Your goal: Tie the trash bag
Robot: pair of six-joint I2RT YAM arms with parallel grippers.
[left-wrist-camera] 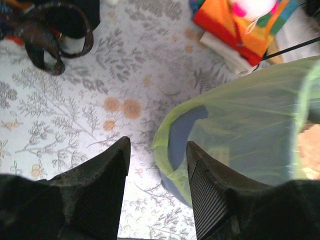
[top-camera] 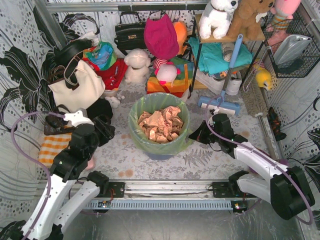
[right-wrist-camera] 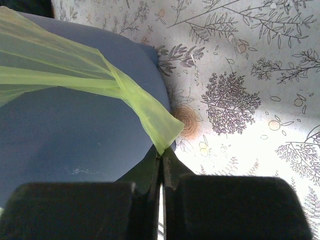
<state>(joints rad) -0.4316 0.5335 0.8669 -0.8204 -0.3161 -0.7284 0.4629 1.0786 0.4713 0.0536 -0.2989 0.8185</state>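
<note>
- Right gripper (right-wrist-camera: 161,155) is pinched tight on a corner of the trash bag (top-camera: 134,120), which is stretched taut off the right side of the blue-grey bin (right-wrist-camera: 75,140).
- Left gripper (left-wrist-camera: 158,146) has its jaws parted around nothing, held high by the bin's left side. Can't tell if it touches the plastic.
- The bag lines the bin mid-table (top-camera: 125,160), with crumpled tan paper (top-camera: 161,125) inside.
- Further back there's a cream handbag (top-camera: 77,85) and a blue mop (top-camera: 220,102).
</note>
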